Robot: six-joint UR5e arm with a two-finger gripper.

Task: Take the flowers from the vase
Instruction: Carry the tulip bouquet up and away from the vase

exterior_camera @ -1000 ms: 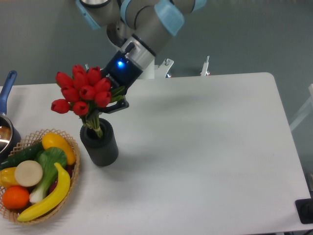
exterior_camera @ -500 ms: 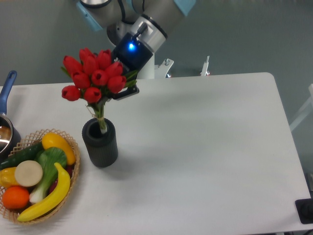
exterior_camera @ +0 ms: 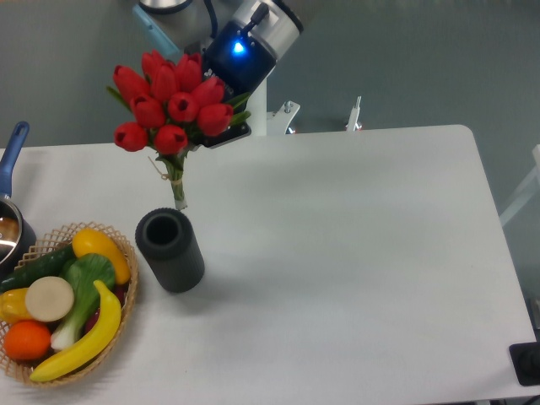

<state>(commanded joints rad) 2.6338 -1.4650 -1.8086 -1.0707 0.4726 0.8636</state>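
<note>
The flowers (exterior_camera: 173, 102), a tight bunch of red tulip buds with green leaves and a short bound stem, hang in the air at the upper left. Their stem end sits just above the vase's mouth, clear of it. My gripper (exterior_camera: 221, 126) is shut on the flowers from the right, its fingers mostly hidden behind buds and leaves. The vase (exterior_camera: 170, 250), a dark ribbed cylinder, stands upright on the white table with an empty mouth.
A wicker basket (exterior_camera: 126, 297) with a banana, an orange, a lemon and green vegetables sits at the front left, close to the vase. A blue-handled pot (exterior_camera: 12, 168) is at the left edge. Metal brackets (exterior_camera: 357, 113) stand at the table's far edge.
The gripper has risen with the flowers. The stem, which stood inside the vase a second ago, is now fully out of the mouth. The vase has stayed in place.
</note>
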